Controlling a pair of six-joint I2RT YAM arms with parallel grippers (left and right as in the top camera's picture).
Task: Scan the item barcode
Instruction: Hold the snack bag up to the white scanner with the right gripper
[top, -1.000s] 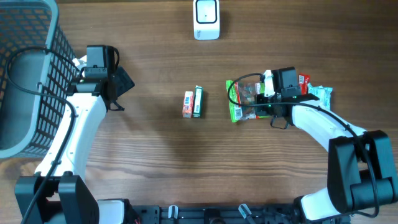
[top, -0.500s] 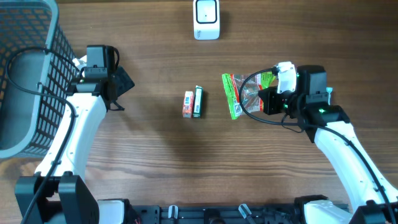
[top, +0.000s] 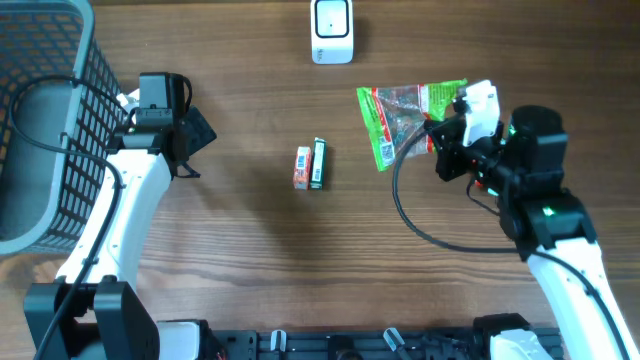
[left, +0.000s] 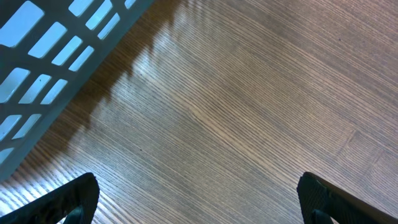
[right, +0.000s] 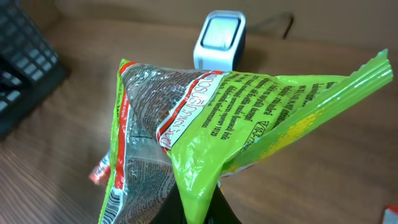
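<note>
The worktop (top: 250, 260) is brown wood with a fine lengthwise grain. A white scanner (top: 332, 30) stands at its far edge. Near the middle lie an orange-and-white pack (top: 302, 168) and a green pack (top: 318, 164), side by side. A dark mesh basket (top: 40, 120) sits at the far left corner.
</note>
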